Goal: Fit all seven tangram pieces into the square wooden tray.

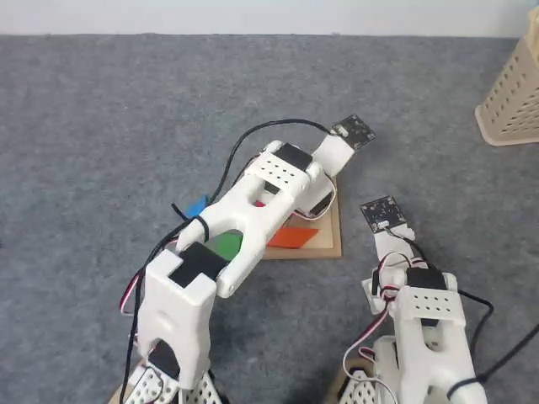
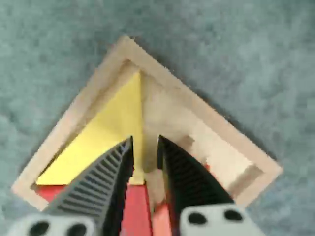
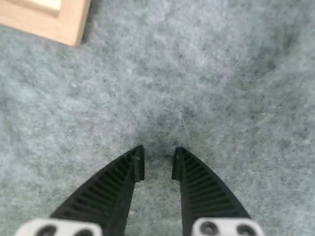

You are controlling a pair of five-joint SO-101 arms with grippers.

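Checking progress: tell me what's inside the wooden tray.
Visible in the wooden tray: a yellow triangle, red piece and orange piece, plus bare floor beside the yellow. The left arm and its fingers cover the rest.

Square wooden tray [image 1: 316,249] lying flat, yellow triangle [image 2: 108,132] seated in one corner, orange piece [image 1: 293,237] at tray's 5 o'clock, green piece [image 1: 226,246] at 7 o'clock

My left arm [image 1: 244,223]: chunky white printed shell, black servo blocks at the joints, black cable looping alongside, red and white wires lower down. My right arm [image 1: 428,324]: same white shell, a plate dotted with small holes, black cable trailing. Left gripper [image 2: 145,147] and right gripper [image 3: 157,160]: black ribbed fingers [image 3: 118,187] tapering to points, white mounts with dark screw holes.
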